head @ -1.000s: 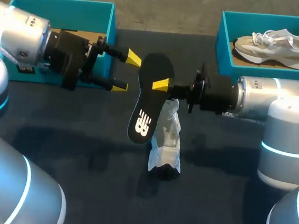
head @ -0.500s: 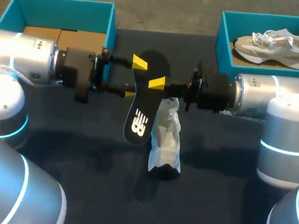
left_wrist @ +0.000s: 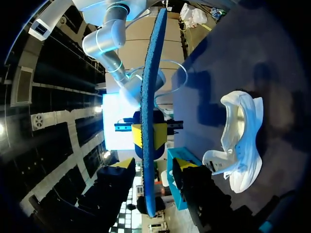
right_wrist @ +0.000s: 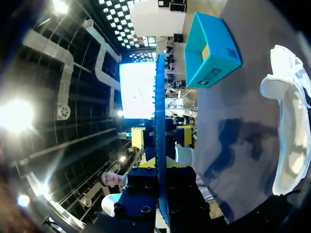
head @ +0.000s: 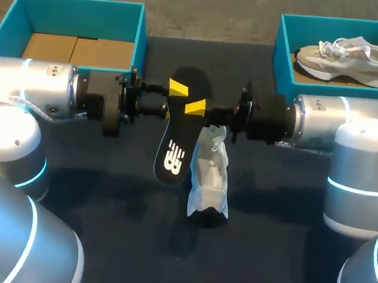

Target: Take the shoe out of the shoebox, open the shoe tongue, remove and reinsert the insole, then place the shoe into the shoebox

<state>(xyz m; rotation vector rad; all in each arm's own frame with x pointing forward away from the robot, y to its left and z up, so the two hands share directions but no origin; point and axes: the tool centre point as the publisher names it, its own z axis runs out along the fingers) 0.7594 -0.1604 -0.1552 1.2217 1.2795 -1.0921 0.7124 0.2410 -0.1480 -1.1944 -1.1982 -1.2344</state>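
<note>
Insole [head: 175, 147]: one, black, held roughly level in the air above the table [head: 103, 200], its logo face up. We judge it light, thin and springy, likely to droop or twist if pinched at one tip, so we would take it flat-face to flat-face near its far half, where it is held at present. Right gripper [head: 196, 109]: one, clamped on the insole from both faces. Left gripper [head: 171, 101]: one, fingers apart and straddling the insole with a gap on each side, as our left wrist view shows. Shoe: one on the table, white, soft-sided and light by our reckoning, apt to tip or slide when the insole is pushed in; best steadied at the heel collar. Second shoe [head: 348, 58]: one, pale, lying in the right box [head: 278, 53]. Left box [head: 82, 3]: one, teal like the other, holding only brown card. Totals: one insole, two shoes, two boxes, two grippers
</note>
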